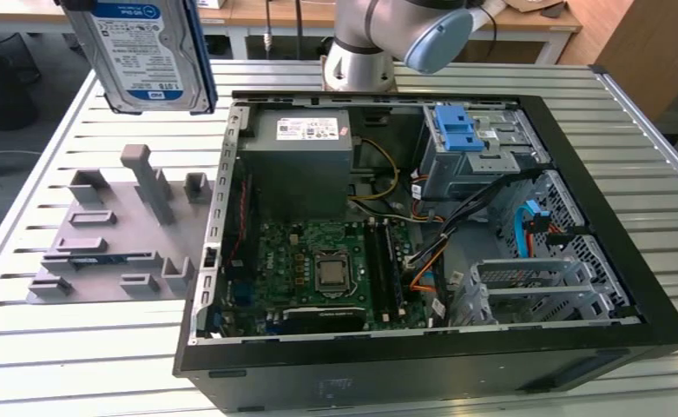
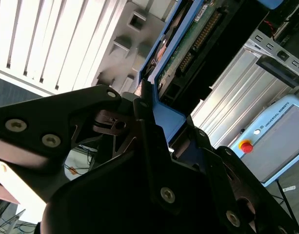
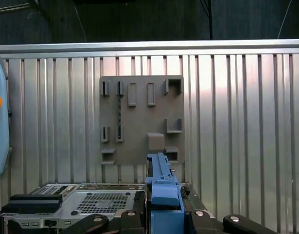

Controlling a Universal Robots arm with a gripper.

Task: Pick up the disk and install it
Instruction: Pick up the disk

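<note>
- the end effector (image 2: pixel 150 108) is clamped narrow on the disk (image 2: pixel 188 46); in the second wrist view its black fingers (image 2: pixel 142 129) press the blue rail along the disk's edge from both sides.
- in the first wrist view the same blue rail stands up between the end effector's (image 3: pixel 165 210) two sides.
- in the exterior view the disk (image 1: pixel 151 52) hangs in the air with its blue-and-white label facing the camera, clear of the tabletop (image 1: pixel 37 347) and outside the computer case (image 1: pixel 651 287), toward the exterior view's left.
- a grey slotted fixture plate (image 1: pixel 107 234) lies flat on the slatted tabletop, just beside the case.
- the case lies open, showing a grey power supply (image 1: pixel 298 156), the motherboard (image 1: pixel 315 261) and a blue latch (image 1: pixel 460 130).
</note>
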